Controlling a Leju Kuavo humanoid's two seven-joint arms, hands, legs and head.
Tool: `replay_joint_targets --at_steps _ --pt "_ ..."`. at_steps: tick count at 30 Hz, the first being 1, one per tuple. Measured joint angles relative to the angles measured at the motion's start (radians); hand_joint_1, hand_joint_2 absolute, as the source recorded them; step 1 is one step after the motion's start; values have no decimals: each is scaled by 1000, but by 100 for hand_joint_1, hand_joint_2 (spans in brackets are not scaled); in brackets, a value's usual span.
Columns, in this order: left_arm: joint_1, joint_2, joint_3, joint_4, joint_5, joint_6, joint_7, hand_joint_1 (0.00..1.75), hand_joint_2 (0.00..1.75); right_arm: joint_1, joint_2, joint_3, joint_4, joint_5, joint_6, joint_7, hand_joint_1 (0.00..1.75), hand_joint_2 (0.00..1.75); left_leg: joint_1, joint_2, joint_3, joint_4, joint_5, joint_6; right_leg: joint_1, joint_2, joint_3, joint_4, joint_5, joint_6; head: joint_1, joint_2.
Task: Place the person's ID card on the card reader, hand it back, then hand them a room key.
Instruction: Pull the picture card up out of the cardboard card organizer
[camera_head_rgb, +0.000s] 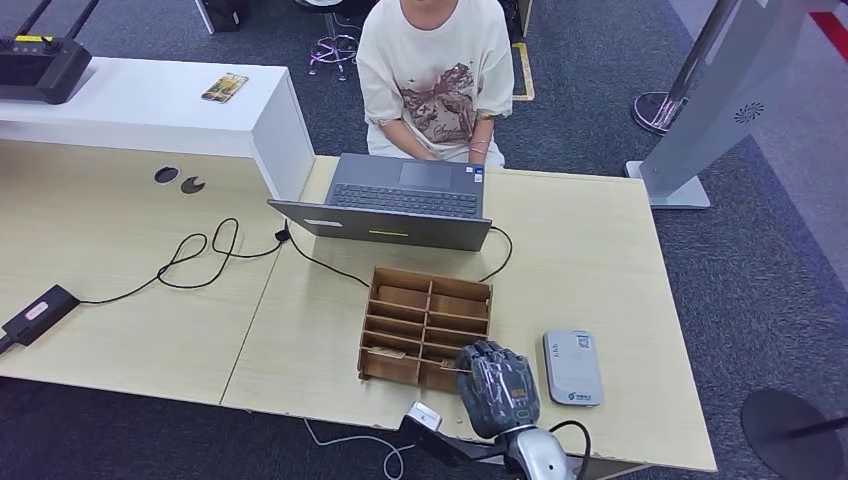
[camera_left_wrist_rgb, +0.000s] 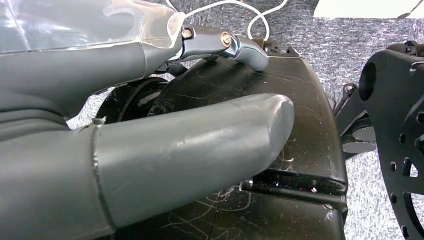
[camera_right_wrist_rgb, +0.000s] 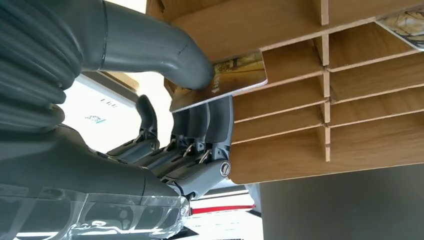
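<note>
My right hand (camera_head_rgb: 497, 385) is at the near right corner of the wooden slotted card box (camera_head_rgb: 425, 320), at the desk's front edge. In the right wrist view its thumb (camera_right_wrist_rgb: 165, 50) and fingers (camera_right_wrist_rgb: 205, 125) pinch a gold-printed room key card (camera_right_wrist_rgb: 235, 80) at the mouth of a slot in the box (camera_right_wrist_rgb: 310, 95). The grey card reader (camera_head_rgb: 572, 367) lies flat just right of that hand. The person (camera_head_rgb: 435, 75) sits across the desk behind the laptop. My left hand (camera_left_wrist_rgb: 150, 125) hangs beside my body, fingers apart and holding nothing.
An open laptop (camera_head_rgb: 400, 200) stands behind the box, with black cables (camera_head_rgb: 210, 250) trailing left to a small black device (camera_head_rgb: 38, 313). Another card (camera_head_rgb: 224, 87) lies on the white counter (camera_head_rgb: 150, 110) at the back left. One more card sits in another slot (camera_right_wrist_rgb: 405, 22).
</note>
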Motion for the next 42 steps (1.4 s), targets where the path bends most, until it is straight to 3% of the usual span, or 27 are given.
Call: replay_joint_targets --at_steps 15,19,42 --pt "1 0 0 0 0 3 -1 0 0 -13 5 0 17 -1 -6 -9 142 175 0 0 0 0 0 0 0 0 0 0 0 0 0 0" --pt "1 0 -1 0 0 4 -1 0 0 -15 7 0 21 -1 -12 -10 172 175 0 0 0 0 0 0 0 0 0 0 0 0 0 0" --pt "0 1 -8 0 0 5 -13 0 0 -3 9 -20 -62 -108 -68 -95 175 175 0 0 0 0 0 0 0 0 0 0 0 0 0 0"
